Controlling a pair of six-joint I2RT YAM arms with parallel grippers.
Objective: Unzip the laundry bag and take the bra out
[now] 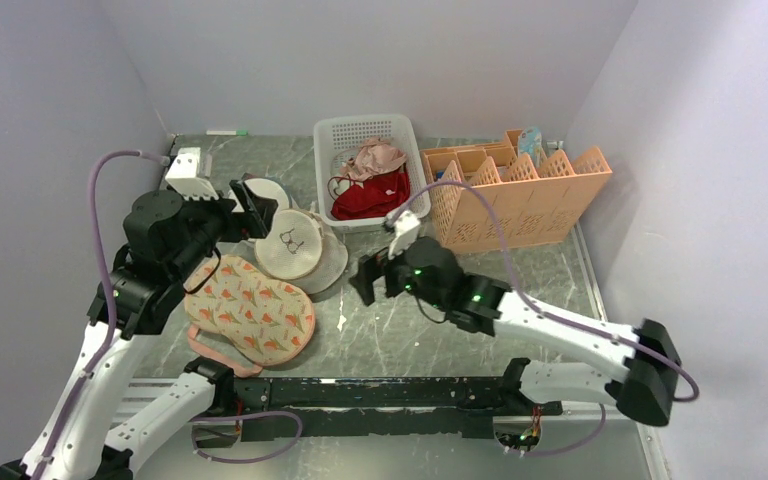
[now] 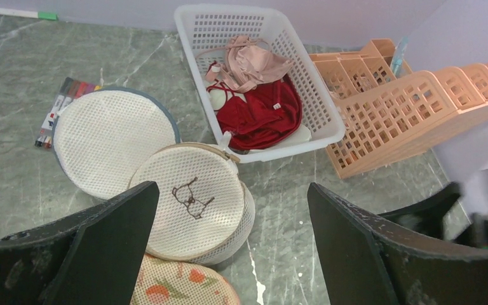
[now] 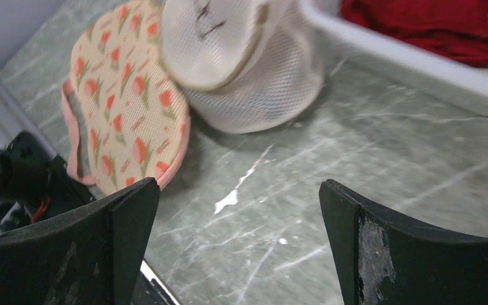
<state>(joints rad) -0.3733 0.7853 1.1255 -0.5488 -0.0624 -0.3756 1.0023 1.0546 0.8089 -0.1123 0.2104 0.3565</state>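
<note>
The laundry bag (image 1: 293,245) is a cream-white round mesh bag with a small bra outline on top. It lies in the middle left of the table, zipped, and shows in the left wrist view (image 2: 194,203) and the right wrist view (image 3: 229,44). The bra inside it is hidden. My left gripper (image 1: 257,207) hangs open and empty above the bag's left side (image 2: 232,210). My right gripper (image 1: 363,278) is open and empty, well above bare table to the bag's right (image 3: 238,210).
A flat floral pouch (image 1: 252,306) lies in front of the bag. A whiter round bag (image 2: 111,140) lies behind it by a marker pack (image 2: 60,105). A white basket (image 1: 400,130) holds red and pink garments (image 1: 372,190). An orange divider rack (image 1: 520,190) stands at right.
</note>
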